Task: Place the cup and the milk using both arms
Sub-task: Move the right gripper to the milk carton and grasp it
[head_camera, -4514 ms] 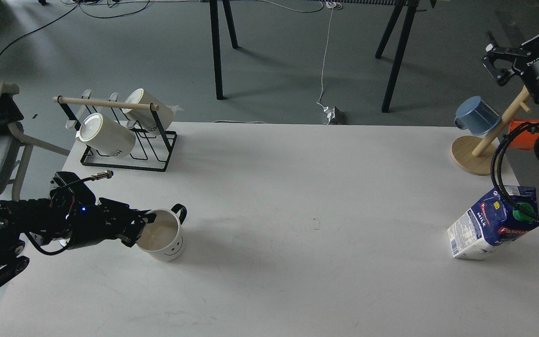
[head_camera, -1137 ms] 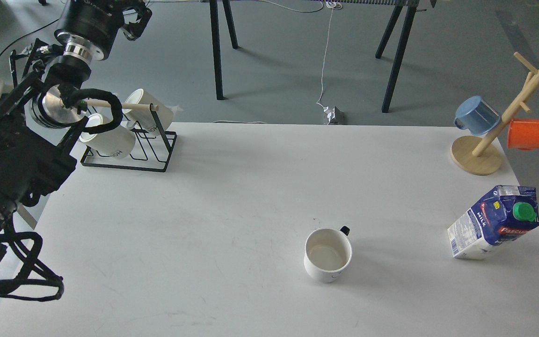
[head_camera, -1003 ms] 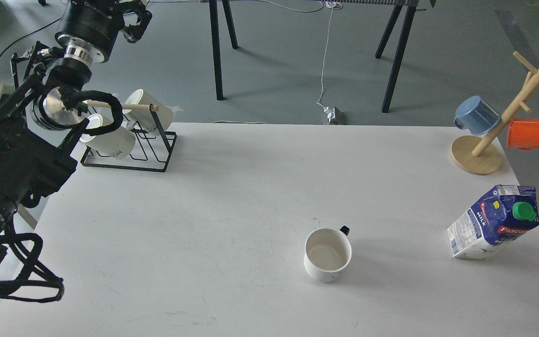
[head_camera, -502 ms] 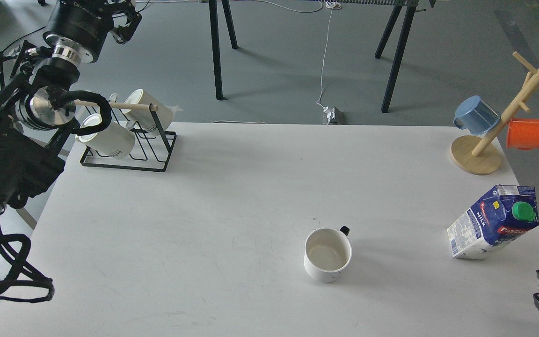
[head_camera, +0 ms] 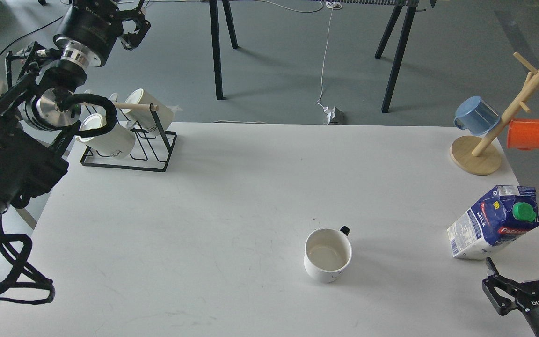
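The cup (head_camera: 328,254), a white mug with a small black handle, stands upright and free on the white table (head_camera: 232,187), right of centre. The milk (head_camera: 490,225), a blue and white carton with a green cap, stands near the table's right edge. My right gripper (head_camera: 520,274) comes in at the bottom right corner. It is open and empty, just short of the carton on the near side and not touching it. My left gripper (head_camera: 134,25) is raised high at the top left, above the mug rack, open and empty, far from the cup.
A black wire rack (head_camera: 127,161) with two ribbed white mugs stands at the back left under my left arm. A wooden mug tree (head_camera: 477,157) with a blue cup (head_camera: 476,115) and an orange cup (head_camera: 527,134) stands at the back right.
The cup, held by my left gripper at the left 4.5 s ago, now stands right of centre. My right gripper has come up into view below the milk. My left arm rose high.
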